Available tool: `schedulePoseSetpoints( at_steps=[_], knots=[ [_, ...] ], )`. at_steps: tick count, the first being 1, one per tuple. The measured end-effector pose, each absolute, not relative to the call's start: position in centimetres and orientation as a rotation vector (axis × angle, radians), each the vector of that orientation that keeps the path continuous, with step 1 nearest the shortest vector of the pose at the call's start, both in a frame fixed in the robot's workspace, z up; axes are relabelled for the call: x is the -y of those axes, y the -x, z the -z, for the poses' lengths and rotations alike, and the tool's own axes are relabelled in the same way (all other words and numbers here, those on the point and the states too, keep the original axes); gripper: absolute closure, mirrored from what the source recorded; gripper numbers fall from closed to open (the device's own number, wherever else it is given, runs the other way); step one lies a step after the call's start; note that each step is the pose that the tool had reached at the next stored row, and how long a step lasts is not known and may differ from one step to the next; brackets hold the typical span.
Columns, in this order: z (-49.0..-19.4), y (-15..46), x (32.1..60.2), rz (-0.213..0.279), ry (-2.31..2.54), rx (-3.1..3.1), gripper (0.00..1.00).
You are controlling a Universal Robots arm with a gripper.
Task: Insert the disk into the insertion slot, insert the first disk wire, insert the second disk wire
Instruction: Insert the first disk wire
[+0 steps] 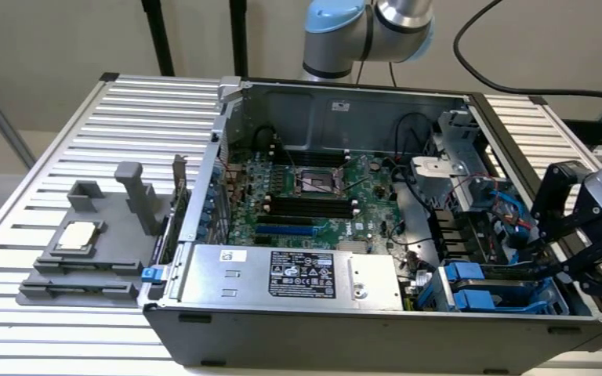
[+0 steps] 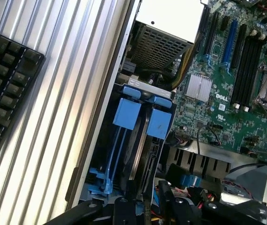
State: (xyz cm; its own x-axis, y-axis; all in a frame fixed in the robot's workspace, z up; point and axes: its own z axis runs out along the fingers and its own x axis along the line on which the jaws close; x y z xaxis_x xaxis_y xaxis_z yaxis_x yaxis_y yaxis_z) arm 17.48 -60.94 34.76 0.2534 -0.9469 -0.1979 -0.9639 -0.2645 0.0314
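Wrist view, nearest first. Item: gripper [image 2: 142, 208], black, poised low over the end of the drive cage away from the blue tabs; whether it is open or closed, or has anything in hold, cannot be told. Item: cables [image 2: 208, 199], red and black, bunched just beside the gripper; soft and thin, and in my judgement best taken at the plug rather than the cord. Item: insertion slot [image 2: 140, 84], a dark metal drive cage in a corner of the computer case [image 1: 385, 345], carrying two blue carrier tabs [image 2: 126, 112] side by side. Item: disk [image 2: 145, 154], apparently seated edge-on under the tab nearer the circuit board, only a thin grey edge showing; the neighbouring carrier looks empty. Handling, judged: rigid, dense for its bulk, smooth-sided, sensitive to knocks; hold by the blue frame or the long edges, never the label face. Item: power supply [image 2: 171, 18], silver box beyond the cage. Item: circuit board [image 2: 227, 93], green, with dark memory slots. Item: keyboard [image 2: 2, 84], black, on the ribbed metal surface [image 2: 53, 117] outside the case. Exterior view, farthest: robot arm [image 1: 369, 31] behind the case's back wall.
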Motion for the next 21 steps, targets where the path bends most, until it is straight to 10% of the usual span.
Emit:
schedulePoseSetpoints(
  at_steps=[21],
  knots=[
    [-35.1, -16.1, 60.8, -0.275, 2.438, -1.806, 0.84]
  ],
)
